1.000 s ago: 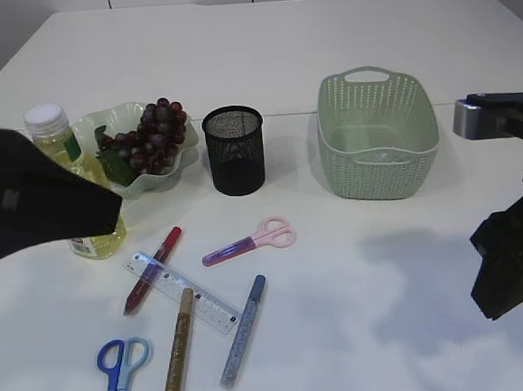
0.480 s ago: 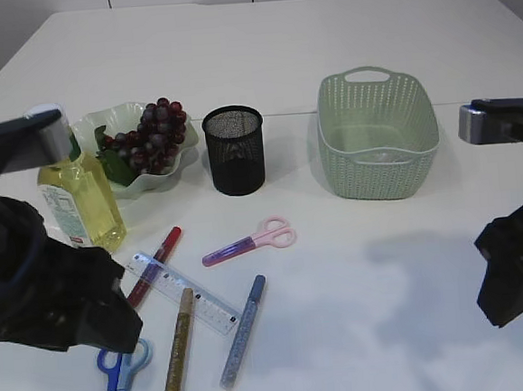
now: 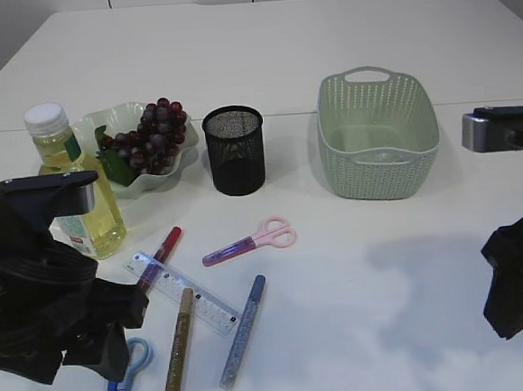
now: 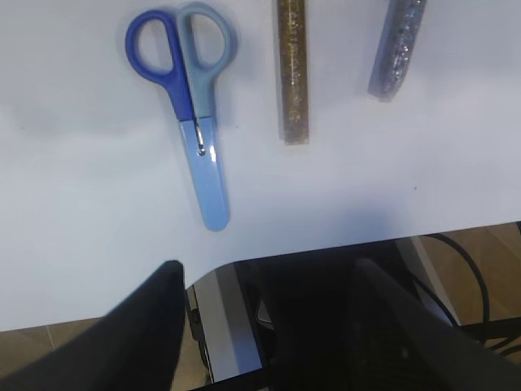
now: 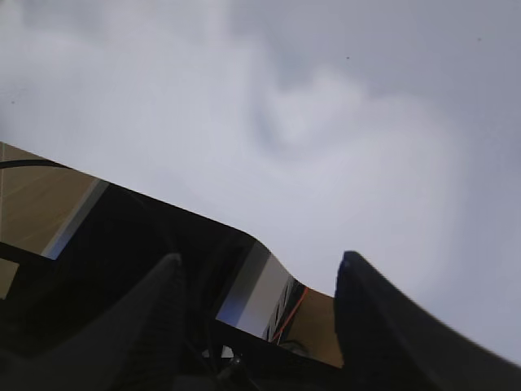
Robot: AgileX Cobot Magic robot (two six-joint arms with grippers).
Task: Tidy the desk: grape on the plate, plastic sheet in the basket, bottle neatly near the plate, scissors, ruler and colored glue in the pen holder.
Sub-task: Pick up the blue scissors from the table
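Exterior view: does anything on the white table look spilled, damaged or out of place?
Nothing is spilled or damaged. Only the loose stationery stands out: pink scissors, blue scissors, clear ruler and three glitter glue pens lie scattered outside the black mesh pen holder.

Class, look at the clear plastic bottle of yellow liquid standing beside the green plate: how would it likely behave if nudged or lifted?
The clear plastic bottle of yellow liquid looks nearly full, so it is probably heavy for its size. It stands tall and upright, so a push near its white cap might tip it. Its smooth sides could be slippery; gripping at the paper label may hold better.
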